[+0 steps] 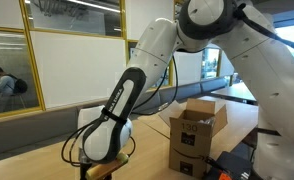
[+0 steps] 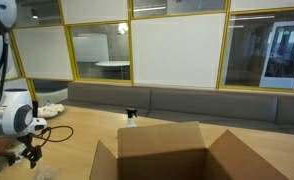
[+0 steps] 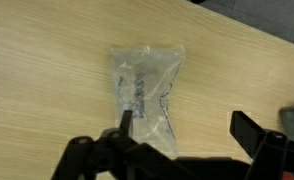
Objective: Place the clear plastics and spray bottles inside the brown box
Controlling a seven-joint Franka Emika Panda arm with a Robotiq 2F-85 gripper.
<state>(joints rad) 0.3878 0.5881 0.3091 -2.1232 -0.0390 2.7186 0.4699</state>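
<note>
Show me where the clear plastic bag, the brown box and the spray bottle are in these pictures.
clear plastic bag point(image 3: 142, 92): wrist view, middle of the bag.
brown box point(image 1: 190, 140): an exterior view, its front wall.
spray bottle point(image 2: 131, 117): an exterior view, its upper part.

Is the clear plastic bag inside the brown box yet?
No, the clear plastic bag lies flat on the wooden table in the wrist view.

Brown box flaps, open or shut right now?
Open. In both exterior views the brown box has its top flaps raised and spread apart, leaving the top uncovered.
</note>
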